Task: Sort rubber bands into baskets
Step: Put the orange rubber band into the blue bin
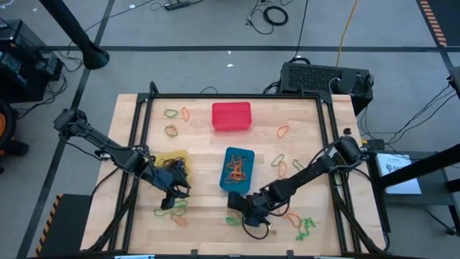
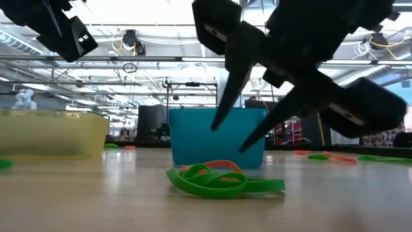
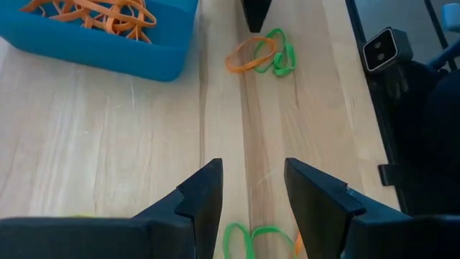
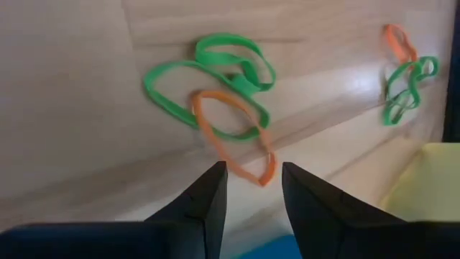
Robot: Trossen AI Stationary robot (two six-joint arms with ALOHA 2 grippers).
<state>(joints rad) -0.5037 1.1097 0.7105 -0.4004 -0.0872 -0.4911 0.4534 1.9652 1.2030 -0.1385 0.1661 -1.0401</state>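
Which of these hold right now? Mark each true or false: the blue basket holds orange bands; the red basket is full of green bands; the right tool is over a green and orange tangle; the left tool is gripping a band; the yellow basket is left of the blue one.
1. The blue plastic basket holds orange rubber bands. True.
2. The red plastic basket is full of green bands. False: no bands show in it.
3. The right tool is over a tangle of green and orange bands. True.
4. The left tool grips a band. False: open, empty.
5. The yellow plastic basket is left of the blue one. True.
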